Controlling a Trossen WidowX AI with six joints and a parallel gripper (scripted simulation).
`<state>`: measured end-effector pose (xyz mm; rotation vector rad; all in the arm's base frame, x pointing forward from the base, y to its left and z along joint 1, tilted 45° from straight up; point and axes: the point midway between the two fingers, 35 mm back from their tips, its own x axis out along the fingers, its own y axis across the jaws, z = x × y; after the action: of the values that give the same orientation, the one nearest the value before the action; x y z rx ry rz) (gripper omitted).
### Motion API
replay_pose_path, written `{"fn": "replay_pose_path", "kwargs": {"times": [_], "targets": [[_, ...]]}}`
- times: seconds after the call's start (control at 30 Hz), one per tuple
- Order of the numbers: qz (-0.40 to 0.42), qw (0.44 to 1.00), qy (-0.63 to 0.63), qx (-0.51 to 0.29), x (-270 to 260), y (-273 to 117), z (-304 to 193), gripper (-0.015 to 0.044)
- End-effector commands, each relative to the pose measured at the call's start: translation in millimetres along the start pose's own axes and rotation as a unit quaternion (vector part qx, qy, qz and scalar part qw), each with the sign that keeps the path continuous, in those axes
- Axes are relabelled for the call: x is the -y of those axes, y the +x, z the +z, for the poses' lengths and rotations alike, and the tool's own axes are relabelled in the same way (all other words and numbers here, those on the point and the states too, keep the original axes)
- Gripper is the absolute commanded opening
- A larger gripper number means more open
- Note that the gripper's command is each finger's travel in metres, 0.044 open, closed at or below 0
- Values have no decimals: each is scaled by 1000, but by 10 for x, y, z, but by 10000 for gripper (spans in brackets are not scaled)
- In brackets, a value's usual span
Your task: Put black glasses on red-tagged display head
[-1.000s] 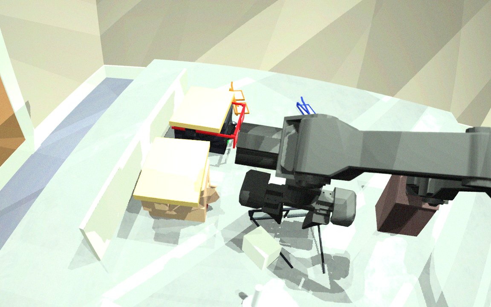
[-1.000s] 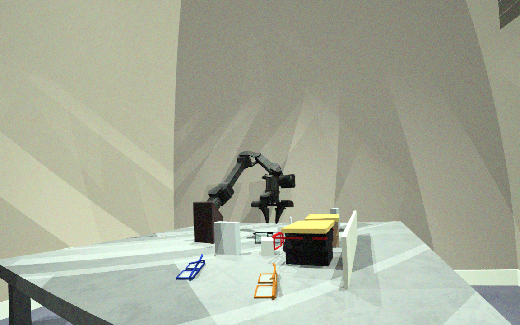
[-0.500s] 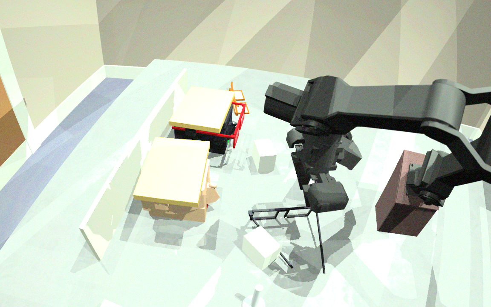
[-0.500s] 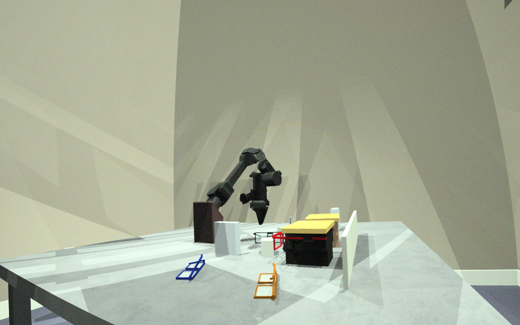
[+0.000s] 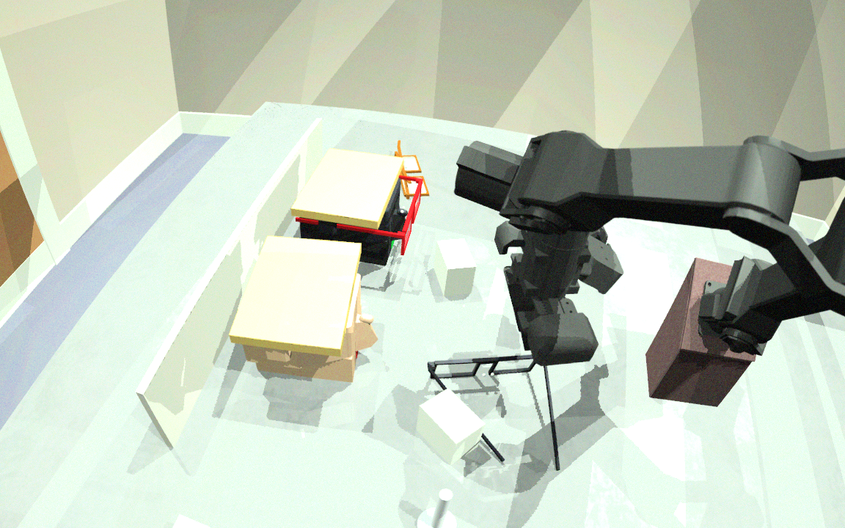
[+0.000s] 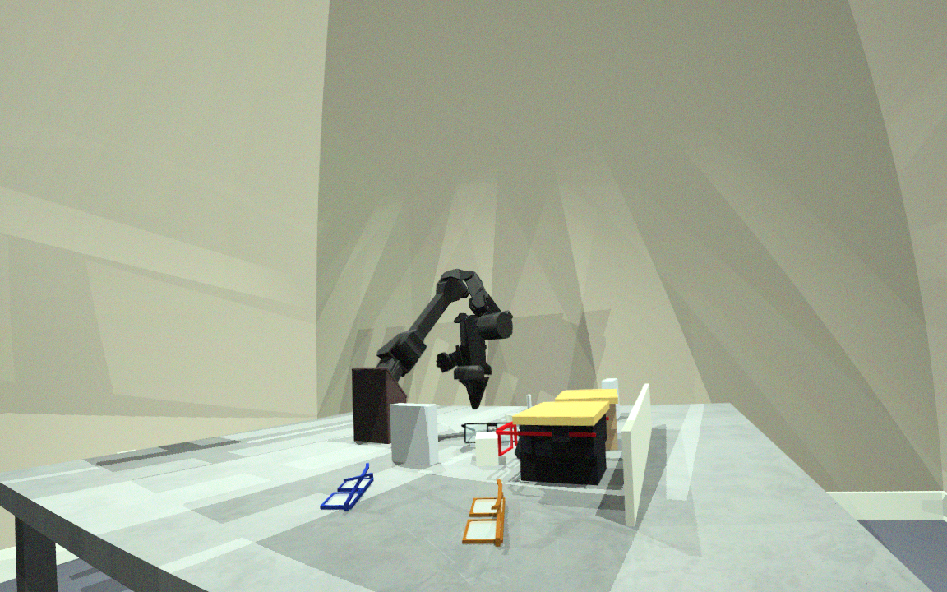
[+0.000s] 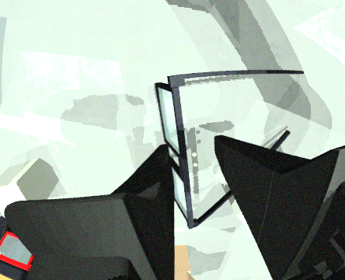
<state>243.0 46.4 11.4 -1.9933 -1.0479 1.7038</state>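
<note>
The black glasses (image 5: pixel 478 359) (image 6: pixel 471 423) (image 7: pixel 179 120) stand on the table with temples spread, one temple partly behind a white block. My gripper (image 6: pixel 475 406) (image 7: pixel 191 148) is partly open above the glasses' front bar; in the wrist view its fingertips appear either side of the bar near the bridge, with nothing gripped. Its fingertips are hidden in the top view. The tan head (image 5: pixel 334 370) (image 6: pixel 612 432) has a yellow slab on top and a bit of red low at its front, mostly hidden. The black head (image 5: pixel 340 240) (image 6: pixel 561 464) has a small green tag and wears red glasses (image 5: pixel 372 232) (image 6: pixel 582 434).
White blocks (image 5: pixel 455 420) (image 5: pixel 458 276) stand beside the black glasses and before the black head. A white peg (image 5: pixel 443 504) is at the near edge. A pale wall (image 5: pixel 179 387) (image 6: pixel 635 456) runs behind the heads. Orange glasses (image 6: pixel 500 515), blue glasses (image 6: pixel 350 503) and a tall grey block (image 6: pixel 413 434) are farther off.
</note>
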Motion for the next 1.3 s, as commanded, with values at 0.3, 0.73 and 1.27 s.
{"fn": "replay_pose_path", "kwargs": {"times": [0.3,0.73,1.27], "targets": [[-1,1000,3,-1,-25,177,-14,120],[-2,1000,3,-1,-46,386,-15,120],[-3,1000,3,-2,-49,596,-1,120]]}}
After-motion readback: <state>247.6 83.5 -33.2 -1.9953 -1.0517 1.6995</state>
